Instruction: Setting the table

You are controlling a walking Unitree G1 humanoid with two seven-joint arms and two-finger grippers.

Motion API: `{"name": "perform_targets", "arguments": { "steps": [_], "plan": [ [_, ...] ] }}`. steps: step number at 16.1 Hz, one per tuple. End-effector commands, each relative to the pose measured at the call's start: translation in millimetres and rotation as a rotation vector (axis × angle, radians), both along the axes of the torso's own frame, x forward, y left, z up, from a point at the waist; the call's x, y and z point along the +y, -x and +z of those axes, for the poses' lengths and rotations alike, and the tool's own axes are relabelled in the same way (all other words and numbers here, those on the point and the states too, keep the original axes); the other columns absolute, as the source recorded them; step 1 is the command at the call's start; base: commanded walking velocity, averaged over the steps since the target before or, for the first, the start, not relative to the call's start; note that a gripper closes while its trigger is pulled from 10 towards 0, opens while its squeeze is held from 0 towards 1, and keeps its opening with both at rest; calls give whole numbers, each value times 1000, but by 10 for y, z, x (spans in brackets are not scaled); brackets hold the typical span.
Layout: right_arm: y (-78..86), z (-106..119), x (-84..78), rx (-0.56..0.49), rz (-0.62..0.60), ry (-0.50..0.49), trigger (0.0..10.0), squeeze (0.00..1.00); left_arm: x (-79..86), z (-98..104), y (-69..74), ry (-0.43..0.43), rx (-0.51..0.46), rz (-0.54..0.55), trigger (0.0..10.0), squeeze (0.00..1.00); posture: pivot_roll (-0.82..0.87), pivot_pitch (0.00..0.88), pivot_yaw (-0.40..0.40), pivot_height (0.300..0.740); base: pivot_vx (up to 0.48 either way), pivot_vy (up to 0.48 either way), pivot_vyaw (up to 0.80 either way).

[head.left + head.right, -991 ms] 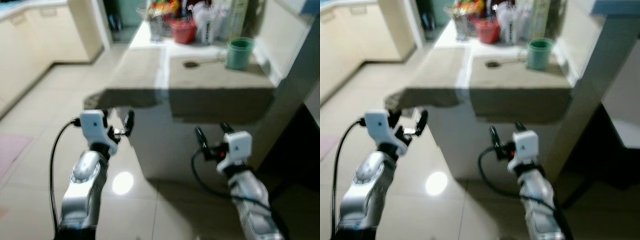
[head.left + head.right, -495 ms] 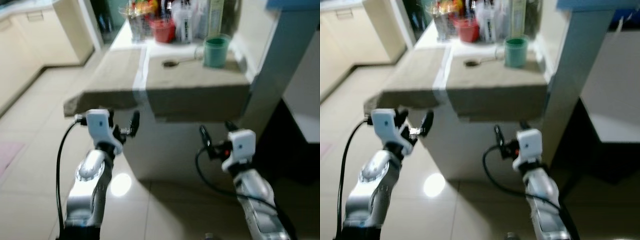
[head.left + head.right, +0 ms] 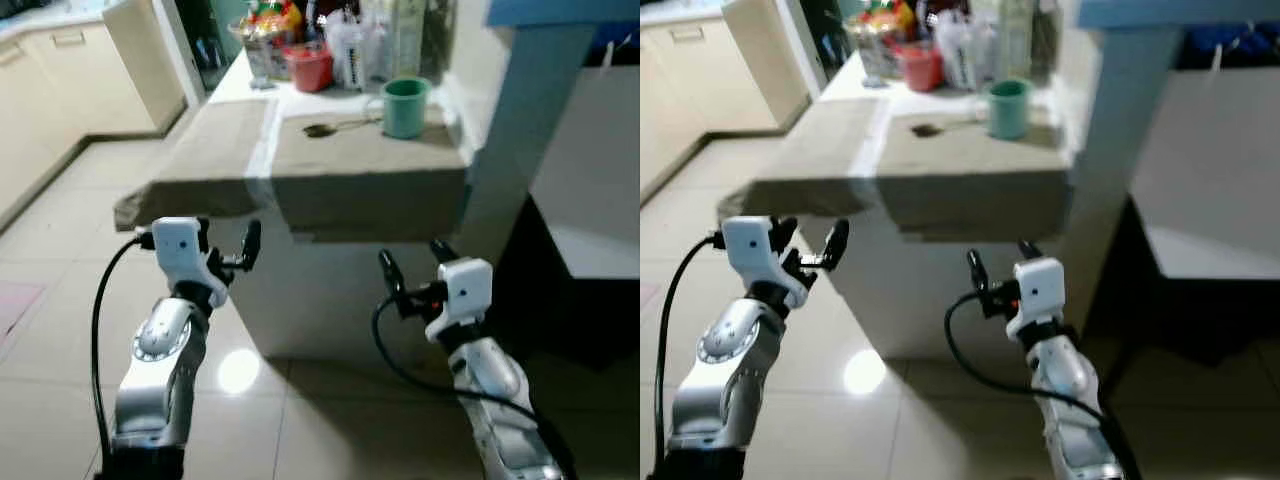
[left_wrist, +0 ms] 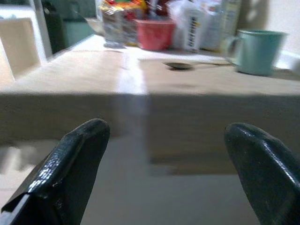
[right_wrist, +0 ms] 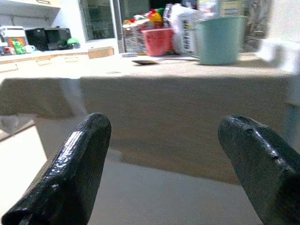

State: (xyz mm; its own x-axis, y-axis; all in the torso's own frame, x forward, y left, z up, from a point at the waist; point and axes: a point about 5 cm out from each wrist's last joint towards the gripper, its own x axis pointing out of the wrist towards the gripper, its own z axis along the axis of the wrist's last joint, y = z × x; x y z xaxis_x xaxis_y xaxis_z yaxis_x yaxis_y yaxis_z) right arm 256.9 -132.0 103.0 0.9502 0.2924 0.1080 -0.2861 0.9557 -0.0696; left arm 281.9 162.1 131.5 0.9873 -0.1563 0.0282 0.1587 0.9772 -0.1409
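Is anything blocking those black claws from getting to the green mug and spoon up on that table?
Nothing sits between them on top, but both the left gripper and right gripper are still short of the table's front edge; the green mug and spoon lie farther back.

Both silver metal arms are raised and bent forward at about the same height, each ending in a white wrist block with a black cable looping down from it. The left claw [image 3: 225,245], with its two long black fingers [image 4: 70,164], points ahead with the fingers spread wide and nothing between them. The right claw [image 3: 412,265] sits level with it, well apart to the right, its two black fingers [image 5: 75,168] likewise spread wide and holding nothing.
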Motion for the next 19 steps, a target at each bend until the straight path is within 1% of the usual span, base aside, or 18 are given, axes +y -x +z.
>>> {"name": "perform_targets", "arguments": {
  "steps": [1,2,4,7,10,11,12,16,18,19],
  "plan": [
    [-2,37,-26,-19,-8,6,10000,0,-20,25,-28,-7,-9,-14,10000,0,-255,0,151,740,0,-465,0],
    [-3,28,-18,-9,-9,20,10000,0,-20,22,-40,-3,-4,-15,10000,0,-257,0,153,740,0,-461,0],
    [-4,29,-18,-10,-9,14,10000,0,-25,21,-45,1,-3,-19,10000,0,-257,0,153,740,0,-452,-728],
    [-4,33,-24,-16,-12,19,10000,0,-2,15,-67,1,-7,-2,10000,0,-258,0,152,740,89,-418,0],
    [-7,33,-29,-15,-6,20,10000,0,37,23,-80,-20,-8,20,10000,0,-254,0,149,740,0,0,0],
    [-7,30,-28,-15,-5,18,10000,0,30,45,-82,-8,-16,14,10000,0,-253,0,150,740,0,0,0],
    [-7,30,-25,-20,-6,19,10000,0,15,68,-79,-20,-29,5,10000,0,-251,0,153,740,0,0,0],
    [-20,49,-9,-35,-1,12,10000,0,55,93,-115,-12,-35,13,10000,0,-250,0,154,740,0,0,0],
    [-23,50,-12,-39,-1,16,10000,0,53,128,-133,-52,-52,17,10000,0,-250,0,155,740,0,0,0],
    [-25,53,-12,-42,-2,18,10000,0,45,137,-141,-56,-55,12,10000,0,-252,0,158,740,0,0,0]
  ]
}}
